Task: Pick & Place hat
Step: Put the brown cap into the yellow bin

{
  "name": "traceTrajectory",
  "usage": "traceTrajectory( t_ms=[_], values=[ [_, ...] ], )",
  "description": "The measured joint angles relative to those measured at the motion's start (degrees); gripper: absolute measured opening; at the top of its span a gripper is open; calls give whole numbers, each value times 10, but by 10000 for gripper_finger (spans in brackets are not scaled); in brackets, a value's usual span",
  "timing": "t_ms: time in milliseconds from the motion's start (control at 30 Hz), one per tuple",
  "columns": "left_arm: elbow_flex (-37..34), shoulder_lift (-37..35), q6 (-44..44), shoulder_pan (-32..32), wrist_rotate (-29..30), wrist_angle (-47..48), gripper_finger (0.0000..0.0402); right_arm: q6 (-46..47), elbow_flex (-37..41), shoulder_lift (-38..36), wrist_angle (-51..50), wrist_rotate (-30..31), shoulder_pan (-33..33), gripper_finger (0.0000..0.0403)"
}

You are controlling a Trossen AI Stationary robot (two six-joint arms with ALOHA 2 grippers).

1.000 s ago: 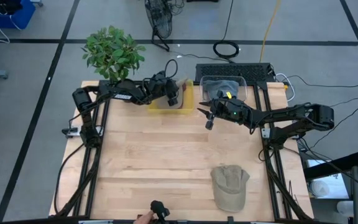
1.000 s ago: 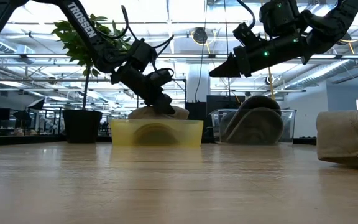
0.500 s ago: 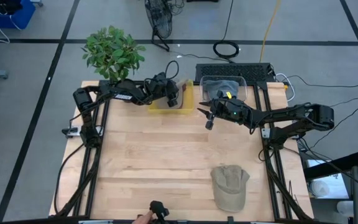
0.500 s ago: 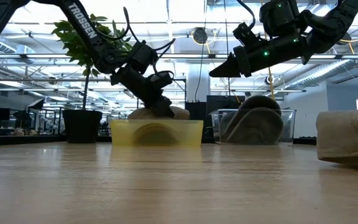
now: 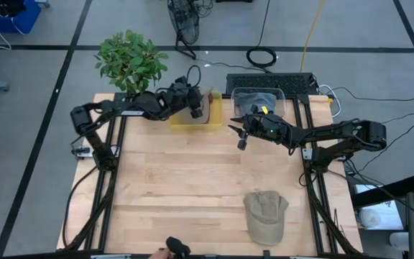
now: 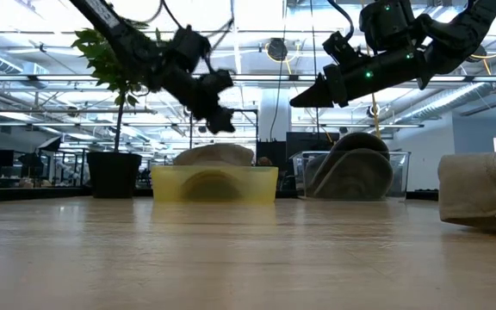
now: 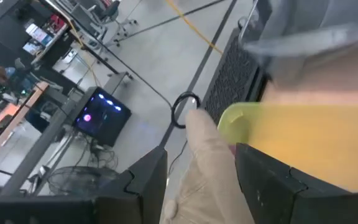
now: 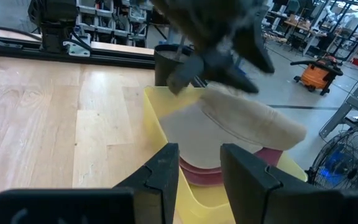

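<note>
A tan hat lies in the yellow bin at the table's far edge, on top of a reddish piece. In the low view its crown shows above the bin's rim. My left gripper hangs open just above that hat, clear of it; the left wrist view shows the hat in the gap between the fingers. My right gripper is open and empty, held in the air to the right of the bin. A khaki hat rests on the table near the front right.
A clear bin holding another hat stands to the right of the yellow bin. A potted plant is at the far left corner. A dark object with a hand shows at the near edge. Bare wood lies in the middle.
My left gripper has risen out of the yellow bin, away from the tan hat, and drawn slightly toward the far left, its fingers staying open. The hat stays in the bin. My right arm has kept still.
</note>
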State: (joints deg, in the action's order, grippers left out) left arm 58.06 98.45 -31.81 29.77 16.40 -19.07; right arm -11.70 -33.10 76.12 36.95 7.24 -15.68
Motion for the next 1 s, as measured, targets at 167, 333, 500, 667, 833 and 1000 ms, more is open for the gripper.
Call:
traceTrajectory(
  t_ms=[167, 333, 500, 667, 833, 1000],
  values=[
    [0, -61, 28, -10, -1, 61, 191, 1, 0, 0, -2, 0, 0, 105],
    [0, -120, 60, -27, -3, 140, 191, 1, 0, 0, -4, 0, 0, 105],
    [0, -176, 99, -39, -32, 239, 191, 2, 0, 0, -17, 0, 0, 105],
    [-5, -217, 135, -41, -105, 307, 191, 11, 0, -3, -37, 1, 3, 105],
    [-44, -233, 128, -41, -139, 235, 191, -3, 0, -20, -17, 2, 41, 105],
    [-46, -233, 129, -33, -146, 178, 191, 11, -17, -55, -85, 20, 90, 105]
  ],
)
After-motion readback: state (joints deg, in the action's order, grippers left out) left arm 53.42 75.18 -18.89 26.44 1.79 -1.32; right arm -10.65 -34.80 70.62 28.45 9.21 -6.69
